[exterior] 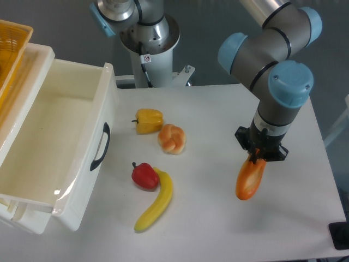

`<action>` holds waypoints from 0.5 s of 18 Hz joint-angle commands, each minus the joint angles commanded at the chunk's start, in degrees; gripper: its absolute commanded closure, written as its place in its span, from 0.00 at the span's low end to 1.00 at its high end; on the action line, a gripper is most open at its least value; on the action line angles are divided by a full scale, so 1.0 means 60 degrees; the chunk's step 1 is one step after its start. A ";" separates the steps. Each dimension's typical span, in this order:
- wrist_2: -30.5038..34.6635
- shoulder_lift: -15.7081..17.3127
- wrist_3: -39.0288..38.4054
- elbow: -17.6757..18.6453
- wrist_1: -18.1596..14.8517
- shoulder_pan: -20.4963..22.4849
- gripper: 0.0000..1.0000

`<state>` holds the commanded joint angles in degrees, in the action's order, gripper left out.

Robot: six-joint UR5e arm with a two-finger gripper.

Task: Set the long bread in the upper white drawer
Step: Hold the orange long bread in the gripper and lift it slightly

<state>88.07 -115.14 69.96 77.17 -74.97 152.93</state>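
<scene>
The long bread (pixel 250 179) is a glossy orange-brown loaf at the right of the table, seen side-on below my gripper (pixel 257 158). The gripper points straight down and its fingers are closed on the loaf's upper end; I cannot tell if the loaf touches the table. The upper white drawer (pixel 82 109) stands pulled open at the left, deep and empty, with a dark curved handle (pixel 100 147) on its front. The drawer is far to the left of the gripper.
Between the gripper and the drawer lie a yellow pepper (pixel 148 120), a round braided bun (pixel 172 138), a red pepper (pixel 144 175) and a banana (pixel 156 201). A yellow basket tray (pixel 11 54) sits above the drawer at the far left. The robot base (pixel 148 38) is at the back.
</scene>
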 joint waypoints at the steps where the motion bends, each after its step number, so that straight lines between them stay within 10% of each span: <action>1: 0.0000 0.0073 -0.0087 0.0000 -0.0059 0.0000 1.00; 9: -0.0513 0.1201 -0.1023 0.0000 -0.1333 -0.0219 1.00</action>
<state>84.99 -107.94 63.82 77.17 -82.96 151.62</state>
